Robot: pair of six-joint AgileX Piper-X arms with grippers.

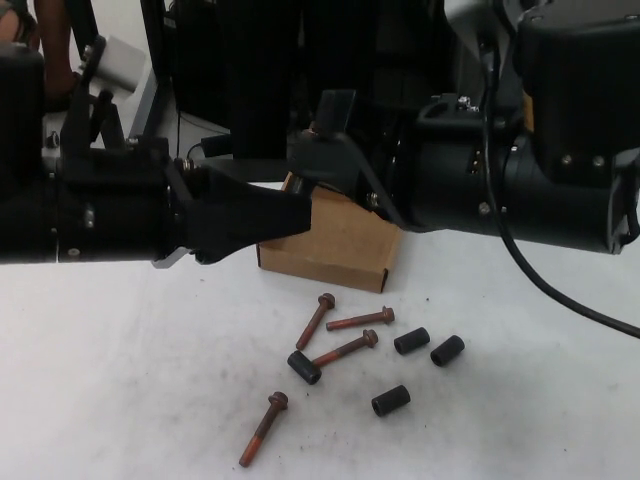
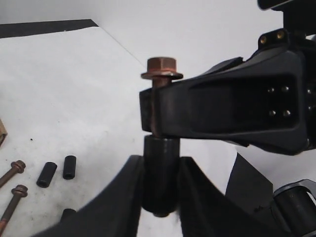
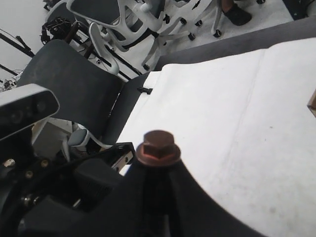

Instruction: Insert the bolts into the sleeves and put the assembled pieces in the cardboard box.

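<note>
The left end effector [image 2: 161, 173] is clamping a short black cylindrical sleeve [image 2: 160, 148] upright in the air, close beside the brown cardboard box [image 1: 335, 250]. The right end effector [image 3: 158, 182] is gripping a rusty brown flanged hex bolt [image 2: 162, 66] by its shank, in line above the sleeve. Both parts are looking small and rigid, and the smooth sleeve is probably slippery. Gripping it mid-wall is leaving the bore free. Spare bolts [image 1: 345, 348] are lying on the white desk [image 1: 120, 380] in front of the box.

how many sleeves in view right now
5. Four sleeves lie on the bench: one by the bolts, two side by side, one nearer the camera. The fifth is between the left gripper's fingers. Others may be hidden.
</note>
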